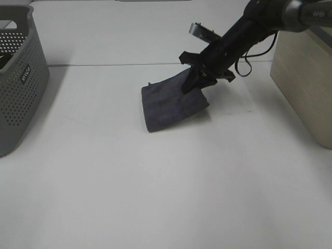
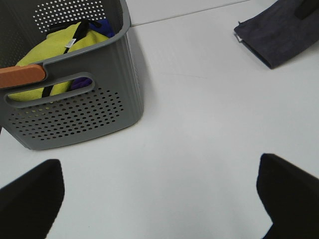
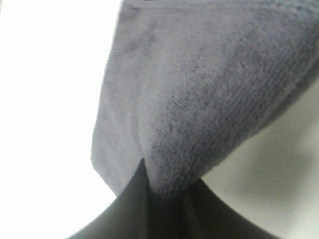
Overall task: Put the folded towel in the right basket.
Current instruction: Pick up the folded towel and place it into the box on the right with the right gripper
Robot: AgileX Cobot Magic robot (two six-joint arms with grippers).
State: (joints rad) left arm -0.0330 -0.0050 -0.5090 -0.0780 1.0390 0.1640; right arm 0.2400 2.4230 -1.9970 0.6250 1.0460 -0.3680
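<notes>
The folded dark grey towel [image 1: 168,104] lies on the white table, its far right edge lifted. My right gripper [image 1: 196,83] is shut on that edge; the right wrist view shows the towel [image 3: 199,94] pinched between the fingers [image 3: 129,209] and hanging from them. The towel also shows in the left wrist view [image 2: 276,35]. The right basket [image 1: 306,78] is a beige box at the right edge of the exterior view, to the right of the towel. My left gripper [image 2: 159,199] is open and empty over bare table near the grey basket.
A grey perforated basket [image 1: 18,78] stands at the far left; the left wrist view shows it [image 2: 75,109] holding yellow and blue cloth. A black cable [image 1: 244,65] loops off the right arm. The table front is bare white surface.
</notes>
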